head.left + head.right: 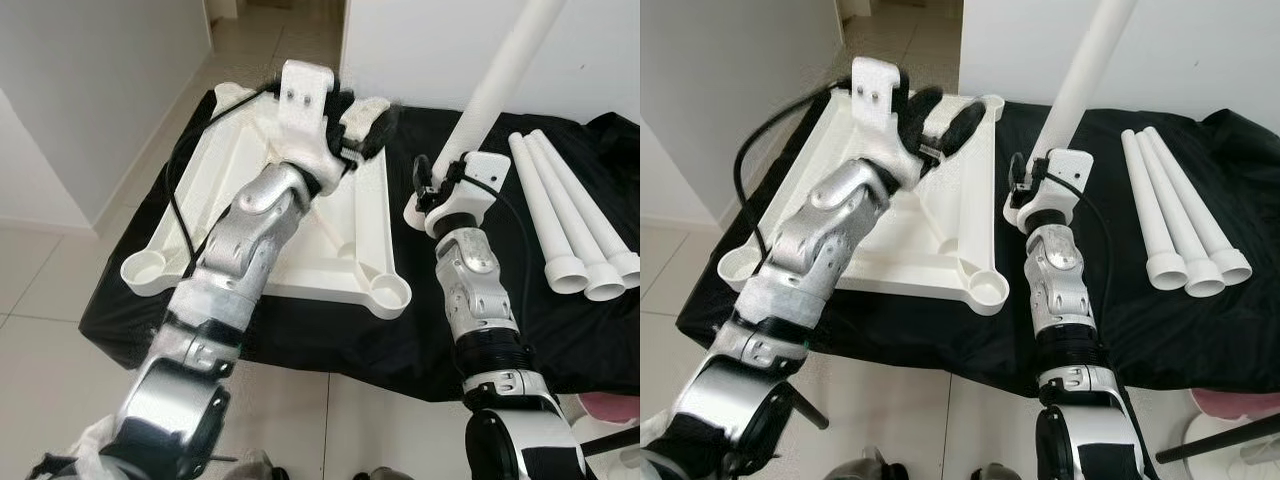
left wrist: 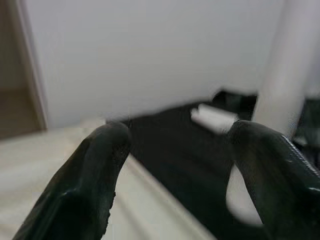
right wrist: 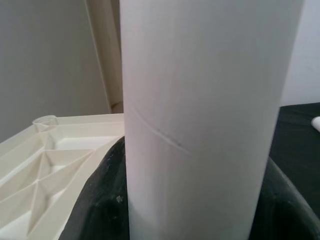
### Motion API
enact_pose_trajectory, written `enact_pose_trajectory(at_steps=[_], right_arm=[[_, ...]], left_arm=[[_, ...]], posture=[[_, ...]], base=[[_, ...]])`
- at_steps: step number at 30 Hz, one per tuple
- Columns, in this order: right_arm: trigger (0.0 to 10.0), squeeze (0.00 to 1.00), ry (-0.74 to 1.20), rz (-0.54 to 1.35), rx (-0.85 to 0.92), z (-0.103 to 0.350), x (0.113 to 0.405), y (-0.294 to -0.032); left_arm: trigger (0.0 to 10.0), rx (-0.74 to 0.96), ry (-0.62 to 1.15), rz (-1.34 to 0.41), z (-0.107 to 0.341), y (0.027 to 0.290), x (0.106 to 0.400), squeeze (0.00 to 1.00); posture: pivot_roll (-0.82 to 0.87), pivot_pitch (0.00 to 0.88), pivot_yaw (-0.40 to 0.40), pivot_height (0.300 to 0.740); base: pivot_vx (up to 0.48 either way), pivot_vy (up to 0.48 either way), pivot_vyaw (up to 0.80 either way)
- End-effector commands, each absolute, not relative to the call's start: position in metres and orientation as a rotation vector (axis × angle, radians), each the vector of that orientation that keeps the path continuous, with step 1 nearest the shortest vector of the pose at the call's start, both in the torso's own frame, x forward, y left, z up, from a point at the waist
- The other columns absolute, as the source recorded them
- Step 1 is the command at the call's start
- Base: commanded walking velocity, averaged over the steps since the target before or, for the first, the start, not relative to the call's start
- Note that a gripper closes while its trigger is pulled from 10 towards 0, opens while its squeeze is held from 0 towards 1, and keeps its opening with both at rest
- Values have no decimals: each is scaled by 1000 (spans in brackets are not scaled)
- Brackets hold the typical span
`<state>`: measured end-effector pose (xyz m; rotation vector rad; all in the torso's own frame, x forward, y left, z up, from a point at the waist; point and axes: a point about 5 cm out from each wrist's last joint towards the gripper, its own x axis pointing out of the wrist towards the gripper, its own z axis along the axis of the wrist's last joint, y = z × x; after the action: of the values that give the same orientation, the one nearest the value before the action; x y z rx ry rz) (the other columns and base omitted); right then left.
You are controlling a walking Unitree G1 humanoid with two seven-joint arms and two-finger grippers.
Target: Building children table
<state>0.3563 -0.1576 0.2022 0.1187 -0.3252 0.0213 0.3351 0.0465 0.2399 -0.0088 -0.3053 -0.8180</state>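
A white plastic tabletop (image 1: 240,190) lies upside down on a black cloth (image 1: 430,330) spread over a raised table, its ribbed underside and round corner sockets facing up so the legs can be pushed in from above. The right tool (image 1: 432,186) grips one white table leg (image 1: 495,85) near its lower end, fingers clamped around the tube, and holds it tilted off the cloth just beside the tabletop's right edge, apparently to swing it toward a socket. The nearest open socket (image 1: 388,294) sits at the front right corner, close to the right forearm. The left tool (image 1: 352,125) hovers over the far right part of the tabletop with its black fingers (image 2: 100,170) spread apart and nothing between them, seemingly placed to steady the panel or guide the leg as it comes across; it does not touch the plastic. Three more legs (image 1: 570,215) lie side by side on the cloth to the right, flared ends toward the robot, well apart from the tabletop and within the right arm's reach for later rounds. No leg is seated yet, so assembly looks to be at its first fitting.
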Motion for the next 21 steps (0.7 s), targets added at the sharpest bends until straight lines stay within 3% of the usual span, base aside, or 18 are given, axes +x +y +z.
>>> enact_pose_trajectory(at_steps=[1, 9, 13, 21], right_arm=[[10000, 0, -322, 22, 106, 201, 354, -160], [10000, 0, -312, 11, 99, 198, 351, -164], [10000, 0, -298, 4, 90, 197, 352, -165], [10000, 0, -296, 1, 84, 199, 350, -167]], left_arm=[[10000, 81, -273, -895, 223, 44, 329, 0], [10000, 132, -165, -941, 192, 51, 319, 0], [10000, 208, 23, -1009, 149, 56, 308, 0], [10000, 322, 99, -996, 128, 63, 308, 0]], posture=[[-10, 0, -20, 740], [-4, 0, -26, 740], [-3, 0, -27, 740], [-5, 0, -25, 740]], base=[[0, 0, 0], [0, 0, 0], [0, 0, 0], [0, 0, 0]])
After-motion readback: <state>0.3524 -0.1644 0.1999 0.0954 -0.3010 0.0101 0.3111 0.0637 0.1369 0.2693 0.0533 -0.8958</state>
